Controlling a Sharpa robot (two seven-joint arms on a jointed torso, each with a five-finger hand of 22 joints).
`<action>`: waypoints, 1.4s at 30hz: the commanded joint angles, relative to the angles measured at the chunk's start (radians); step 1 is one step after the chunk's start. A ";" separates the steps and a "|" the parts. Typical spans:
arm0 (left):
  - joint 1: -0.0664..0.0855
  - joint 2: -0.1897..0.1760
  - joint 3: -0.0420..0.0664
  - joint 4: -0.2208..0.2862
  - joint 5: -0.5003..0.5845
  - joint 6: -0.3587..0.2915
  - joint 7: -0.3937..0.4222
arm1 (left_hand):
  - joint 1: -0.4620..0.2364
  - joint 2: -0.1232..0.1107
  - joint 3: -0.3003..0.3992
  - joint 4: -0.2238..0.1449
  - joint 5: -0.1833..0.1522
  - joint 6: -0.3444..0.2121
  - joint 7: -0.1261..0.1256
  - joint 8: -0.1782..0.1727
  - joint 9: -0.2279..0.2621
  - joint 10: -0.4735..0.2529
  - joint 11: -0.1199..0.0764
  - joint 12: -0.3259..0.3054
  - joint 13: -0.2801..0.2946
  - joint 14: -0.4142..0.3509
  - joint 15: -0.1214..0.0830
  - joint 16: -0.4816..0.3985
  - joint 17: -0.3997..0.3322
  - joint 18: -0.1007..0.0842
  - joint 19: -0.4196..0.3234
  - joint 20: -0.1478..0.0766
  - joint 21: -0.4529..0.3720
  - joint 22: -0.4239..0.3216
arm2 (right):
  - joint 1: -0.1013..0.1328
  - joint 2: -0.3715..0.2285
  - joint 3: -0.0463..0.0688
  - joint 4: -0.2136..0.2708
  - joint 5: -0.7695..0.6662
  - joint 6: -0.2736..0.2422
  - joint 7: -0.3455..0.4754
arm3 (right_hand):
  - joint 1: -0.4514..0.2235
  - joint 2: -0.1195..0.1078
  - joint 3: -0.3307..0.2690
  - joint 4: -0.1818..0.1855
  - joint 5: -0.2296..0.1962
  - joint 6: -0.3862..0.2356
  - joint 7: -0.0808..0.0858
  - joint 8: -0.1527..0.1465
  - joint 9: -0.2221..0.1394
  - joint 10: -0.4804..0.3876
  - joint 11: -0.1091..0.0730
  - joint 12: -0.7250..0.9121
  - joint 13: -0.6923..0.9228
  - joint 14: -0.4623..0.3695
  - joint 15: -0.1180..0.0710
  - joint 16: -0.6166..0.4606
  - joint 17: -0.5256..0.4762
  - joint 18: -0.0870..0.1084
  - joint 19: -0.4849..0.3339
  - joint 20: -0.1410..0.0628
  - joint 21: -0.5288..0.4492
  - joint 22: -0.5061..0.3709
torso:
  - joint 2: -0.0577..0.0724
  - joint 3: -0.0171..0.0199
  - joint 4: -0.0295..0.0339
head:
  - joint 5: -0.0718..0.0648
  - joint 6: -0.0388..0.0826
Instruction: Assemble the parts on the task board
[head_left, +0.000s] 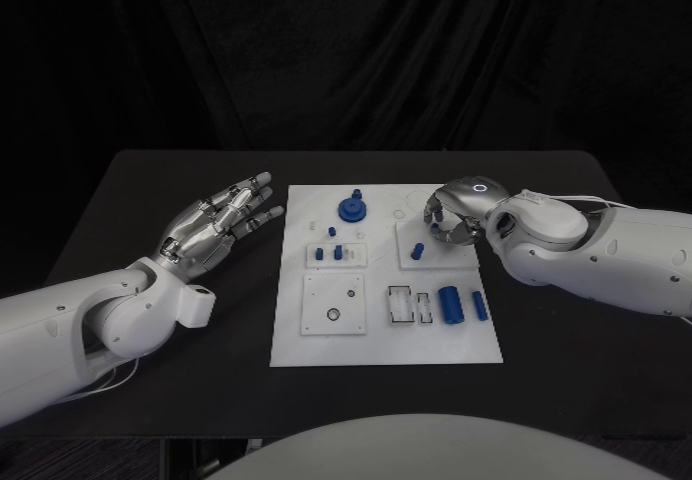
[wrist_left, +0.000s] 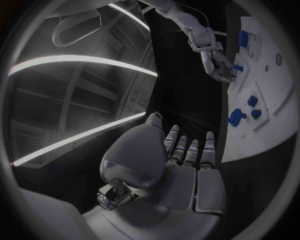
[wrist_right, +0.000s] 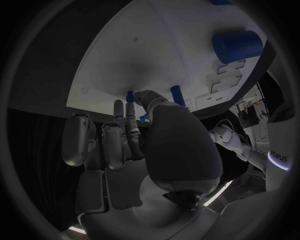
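Note:
The white task board (head_left: 387, 335) lies in the middle of the black table. My right hand (head_left: 459, 215) hovers over its far right part with fingers curled; in the right wrist view thumb and fingertip pinch a small blue peg (wrist_right: 130, 95). Just beside the hand, another blue peg (head_left: 415, 250) stands on a small square plate. A round blue part (head_left: 351, 209) sits at the far middle, with small blue pegs (head_left: 338, 253) nearer. Two blue cylinders (head_left: 450, 303) lie at the near right. My left hand (head_left: 216, 222) floats left of the board, fingers spread, holding nothing.
A square plate with holes (head_left: 333, 303) and narrow slots (head_left: 408, 304) occupy the board's near half. Bare black table (head_left: 173, 180) surrounds the board on both sides. The left wrist view shows my right hand (wrist_left: 215, 62) over the board (wrist_left: 250, 135).

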 joint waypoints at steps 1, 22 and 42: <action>-0.002 0.003 0.001 0.000 0.006 0.015 0.033 | 0.012 -0.003 -0.005 -0.001 0.006 0.005 0.001 0.001 0.000 -0.004 0.004 0.000 -0.001 -0.001 0.006 0.004 0.002 0.013 0.004 0.007 0.004 0.001 | -0.002 0.002 0.001 -0.003 0.027 -0.008 0.001 | -0.007 0.003 0.006 -0.005 -0.004 -0.007 0.002 -0.006 0.003 0.006 -0.008 0.011 0.008 0.026 -0.011 0.006 0.066 -0.007 0.002 -0.010 0.004 0.180 | 0.001 0.0004 0.0004 | 0.000 0.000; -0.008 0.006 0.001 -0.005 0.006 0.018 0.008 | 0.041 -0.005 0.002 -0.022 0.048 0.021 0.009 0.005 0.004 -0.006 0.008 0.002 -0.001 0.008 0.020 0.010 0.003 0.016 0.028 0.025 0.012 0.014 | -0.011 0.010 0.001 -0.021 0.054 -0.012 0.036 | 0.023 0.021 0.040 -0.045 0.010 0.056 0.033 0.023 0.049 0.055 -0.028 0.038 0.027 0.030 -0.030 0.010 0.069 -0.011 0.012 -0.028 0.022 0.186 | -0.002 0.0010 -0.0003 | -0.002 0.000; -0.012 0.007 0.001 -0.007 0.006 0.022 -0.011 | 0.043 -0.002 0.004 -0.026 0.061 0.030 0.017 0.006 0.006 -0.008 0.014 0.001 -0.001 0.009 0.027 0.011 0.003 0.016 0.034 0.032 0.014 0.015 | -0.015 0.004 0.001 -0.019 0.072 -0.022 0.045 | 0.030 0.033 0.048 -0.070 0.005 0.076 0.030 0.043 0.098 0.110 -0.034 0.007 0.008 0.025 -0.036 -0.002 0.051 -0.010 0.009 -0.034 0.015 0.183 | -0.001 0.0011 -0.0011 | 0.004 0.000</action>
